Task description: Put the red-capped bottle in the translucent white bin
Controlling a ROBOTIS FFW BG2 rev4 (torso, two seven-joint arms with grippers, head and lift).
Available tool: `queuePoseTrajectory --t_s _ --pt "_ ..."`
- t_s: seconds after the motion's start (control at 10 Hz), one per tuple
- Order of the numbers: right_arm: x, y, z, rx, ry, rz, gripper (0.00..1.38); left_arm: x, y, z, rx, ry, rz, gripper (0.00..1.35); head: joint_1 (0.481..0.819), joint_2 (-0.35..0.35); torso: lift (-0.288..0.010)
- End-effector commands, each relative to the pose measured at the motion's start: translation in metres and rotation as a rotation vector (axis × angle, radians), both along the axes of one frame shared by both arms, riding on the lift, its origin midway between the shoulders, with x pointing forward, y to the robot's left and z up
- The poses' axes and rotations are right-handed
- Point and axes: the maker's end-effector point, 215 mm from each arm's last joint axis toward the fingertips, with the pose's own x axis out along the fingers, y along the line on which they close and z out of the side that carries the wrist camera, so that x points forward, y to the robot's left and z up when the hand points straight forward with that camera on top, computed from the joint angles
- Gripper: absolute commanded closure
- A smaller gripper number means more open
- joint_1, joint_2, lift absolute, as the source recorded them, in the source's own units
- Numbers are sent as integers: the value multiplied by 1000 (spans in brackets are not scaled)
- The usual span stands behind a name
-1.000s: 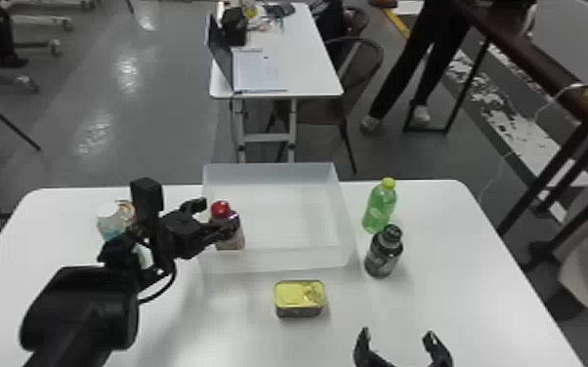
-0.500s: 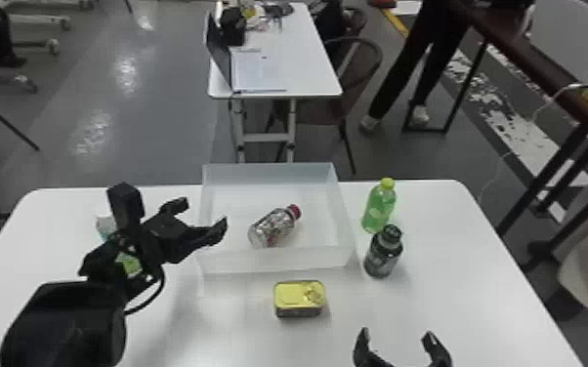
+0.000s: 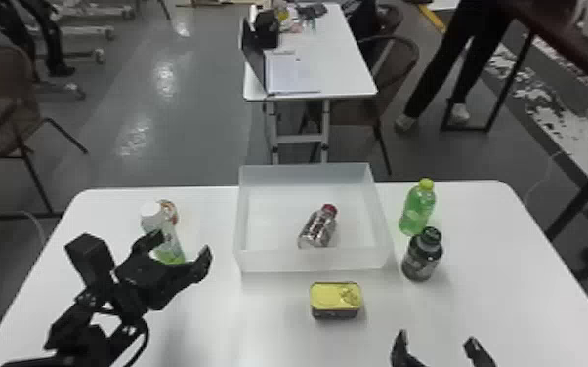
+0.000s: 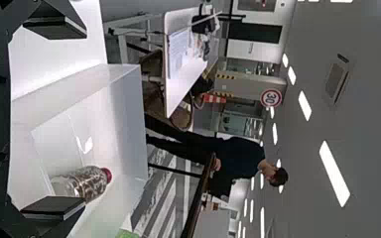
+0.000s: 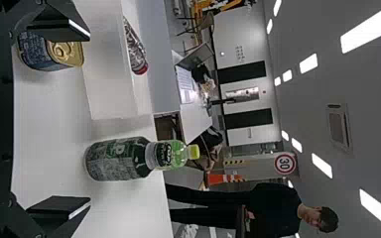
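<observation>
The red-capped bottle (image 3: 319, 227) lies on its side on the floor of the translucent white bin (image 3: 311, 261), in the bin's right half with its cap toward the back. Left of the bin, above the table, my left gripper (image 3: 180, 248) stands open and holds nothing. In the left wrist view the bottle (image 4: 82, 183) shows inside the bin, beyond the open left gripper (image 4: 54, 116). My right gripper (image 3: 437, 344) is parked open at the table's front edge; in the right wrist view nothing is between the fingers of the right gripper (image 5: 59, 121).
A yellow-topped can (image 3: 335, 298) sits in front of the bin. Right of the bin stand a green bottle (image 3: 417, 210) and a dark bottle (image 3: 422, 257). Behind the left gripper are a white-capped bottle (image 3: 152, 217) and a round-topped item (image 3: 168, 211) on the white table (image 3: 493, 234).
My left gripper has let go of the bottle and drawn back to the left, out of the bin. The bottle has tipped over and rolled rightward in the bin. The right arm has kept still.
</observation>
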Motion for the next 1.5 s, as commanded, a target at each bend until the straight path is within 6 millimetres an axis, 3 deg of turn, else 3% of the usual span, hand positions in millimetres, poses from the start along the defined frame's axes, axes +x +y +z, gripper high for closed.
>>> queuePoseTrajectory --t_s 0.0,0.3,0.7,1.4 --pt "-1 -1 1 1 -1 -2 125 -34 24 1 9 -9 82 113 695 52 -17" --pt "-7 -7 1 -5 -2 -6 127 -94 55 -19 18 19 243 113 695 119 -17" --pt "-15 -13 3 -8 -8 -25 127 -133 56 -31 51 53 294 113 695 137 -17" --pt "-14 -12 9 -41 -21 -28 125 -133 48 -38 51 76 262 113 695 127 -17"
